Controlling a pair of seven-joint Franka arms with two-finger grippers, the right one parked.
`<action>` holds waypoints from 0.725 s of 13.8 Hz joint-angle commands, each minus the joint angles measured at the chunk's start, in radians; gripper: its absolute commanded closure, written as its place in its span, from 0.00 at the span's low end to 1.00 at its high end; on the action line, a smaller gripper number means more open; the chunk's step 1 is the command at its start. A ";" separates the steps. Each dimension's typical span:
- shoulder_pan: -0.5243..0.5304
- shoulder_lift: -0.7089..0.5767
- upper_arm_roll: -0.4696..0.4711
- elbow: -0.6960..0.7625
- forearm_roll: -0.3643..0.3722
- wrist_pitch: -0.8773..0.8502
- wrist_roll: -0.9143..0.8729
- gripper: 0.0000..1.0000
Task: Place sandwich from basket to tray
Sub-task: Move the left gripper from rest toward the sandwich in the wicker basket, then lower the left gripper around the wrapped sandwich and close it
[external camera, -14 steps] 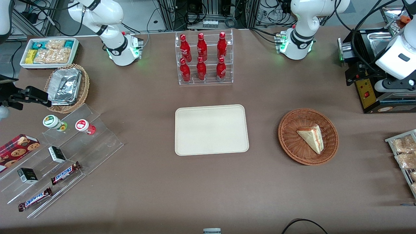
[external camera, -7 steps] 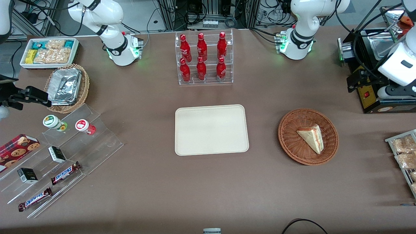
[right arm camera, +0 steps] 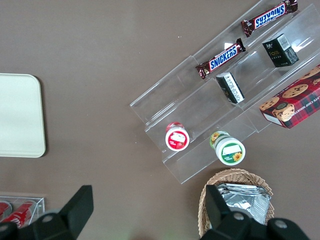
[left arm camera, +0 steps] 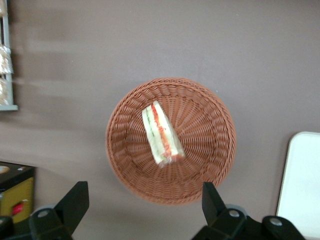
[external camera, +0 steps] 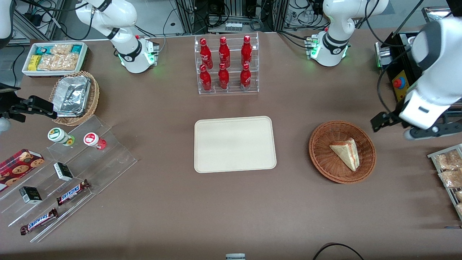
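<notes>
Lying in the basket (external camera: pixel 342 151) is the sandwich (external camera: pixel 346 153), a small white bread wedge with red and green stripes on its cut side. In the left wrist view the sandwich (left arm camera: pixel 161 134) sits near the middle of the round brown basket (left arm camera: pixel 170 140), and nothing touches it. The gripper (left arm camera: pixel 145 202) hangs high in the air, up above the edge of the basket, and its two black fingers (left arm camera: pixel 212 200) are spread wide with nothing between them. In the front view the gripper (external camera: pixel 388 121) is up beside the basket, toward the working arm's end of the table, and a bit farther from the front camera than the basket. The tray (external camera: pixel 235 144) lies flat on the brown table (external camera: pixel 231 202), well apart from the basket, toward the parked arm's end. It is cream colored. A clear rack of red bottles (external camera: pixel 226 64) stands farther from the front camera than the tray. Some snack bags (external camera: pixel 448 169) lie near the basket, at the working arm's end of the table.
</notes>
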 commanded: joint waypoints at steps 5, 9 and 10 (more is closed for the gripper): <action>0.005 -0.024 -0.003 -0.296 0.008 0.345 -0.261 0.00; 0.005 0.045 -0.003 -0.301 0.010 0.381 -0.298 0.00; 0.005 0.065 -0.003 -0.301 0.010 0.399 -0.298 0.00</action>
